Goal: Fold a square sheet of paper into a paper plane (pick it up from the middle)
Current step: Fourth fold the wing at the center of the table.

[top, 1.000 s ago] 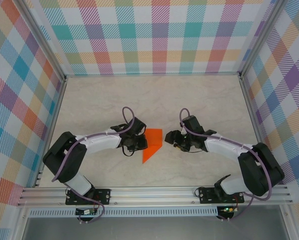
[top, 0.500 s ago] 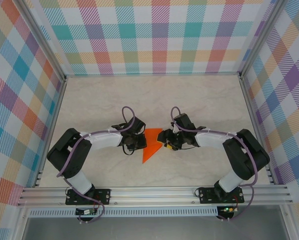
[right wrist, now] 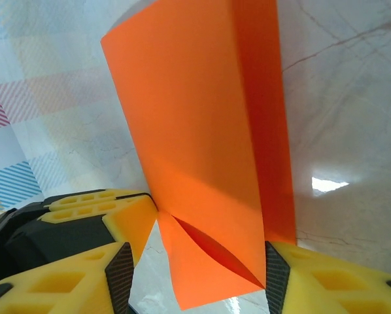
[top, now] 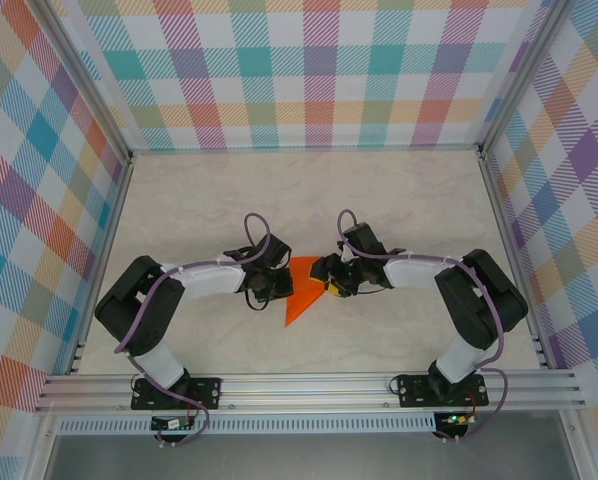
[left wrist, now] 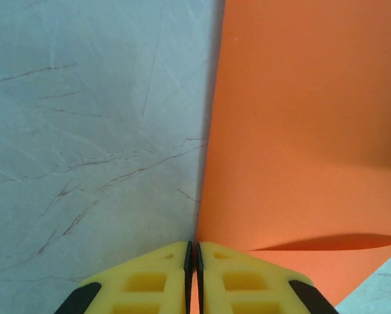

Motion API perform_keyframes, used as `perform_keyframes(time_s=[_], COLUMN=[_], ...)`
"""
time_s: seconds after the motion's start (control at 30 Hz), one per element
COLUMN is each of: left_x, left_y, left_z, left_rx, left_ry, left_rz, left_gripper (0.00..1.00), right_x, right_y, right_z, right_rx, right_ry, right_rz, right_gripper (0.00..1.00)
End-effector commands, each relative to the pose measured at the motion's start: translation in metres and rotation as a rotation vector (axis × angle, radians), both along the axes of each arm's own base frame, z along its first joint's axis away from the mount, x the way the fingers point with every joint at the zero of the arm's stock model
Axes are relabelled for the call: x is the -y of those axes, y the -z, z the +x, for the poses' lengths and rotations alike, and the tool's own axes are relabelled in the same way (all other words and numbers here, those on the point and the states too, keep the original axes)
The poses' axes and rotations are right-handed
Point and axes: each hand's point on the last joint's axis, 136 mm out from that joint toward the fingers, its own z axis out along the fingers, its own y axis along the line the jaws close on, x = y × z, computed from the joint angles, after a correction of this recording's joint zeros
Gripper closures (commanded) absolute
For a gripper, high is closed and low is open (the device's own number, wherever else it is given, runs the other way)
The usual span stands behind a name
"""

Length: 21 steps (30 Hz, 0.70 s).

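Observation:
The bright orange paper (top: 301, 298) lies folded into a pointed shape on the marble table, tip toward the near edge. My left gripper (top: 281, 287) is at its left edge. In the left wrist view the yellow jaws (left wrist: 191, 244) are shut, with a sliver of the paper (left wrist: 300, 131) pinched between the pads. My right gripper (top: 326, 282) is at the paper's right side. In the right wrist view it (right wrist: 197, 252) stands open around the paper (right wrist: 195, 131). The right pad touches the fold, the left pad is a little apart. A loose flap gapes between the layers.
The marble tabletop (top: 209, 200) stretches wide behind and beside the arms. Checked walls stand on three sides, and an aluminium rail (top: 309, 388) runs along the near edge. The left gripper's yellow fingers (right wrist: 94, 212) show close beside the right gripper's left finger.
My right gripper has moved left up to the paper's right side and now straddles it, its jaws slightly narrower. The left gripper has stayed at the left edge.

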Motion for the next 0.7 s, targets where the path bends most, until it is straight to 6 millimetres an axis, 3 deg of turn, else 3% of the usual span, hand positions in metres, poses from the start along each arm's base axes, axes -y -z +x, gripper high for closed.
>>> perform_keyframes(time_s=[0.0, 0.17, 0.37, 0.67], left_x=[-0.011, -0.009, -0.003, -0.016], left_y=[0.009, 0.007, -0.018, -0.058], left_z=[-0.007, -0.008, -0.002, -0.009], left_rx=[-0.018, -0.011, 0.044, 0.117], left_ry=[0.006, 0.009, 0.027, -0.006], left_rz=[0.029, 0.008, -0.035, -0.064], left_gripper=[0.88, 0.88, 0.84, 0.65], right_x=[-0.01, -0.019, -0.026, -0.027], right_y=[-0.011, -0.012, -0.011, -0.012], right_z=[0.003, 0.01, 0.017, 0.021], right_rx=[0.021, 0.036, 0.055, 0.067], right_ry=[-0.019, -0.051, -0.104, -0.166], right_rz=[0.045, 0.065, 0.057, 0.07], right_gripper=[0.44, 0.45, 0.5, 0.57])
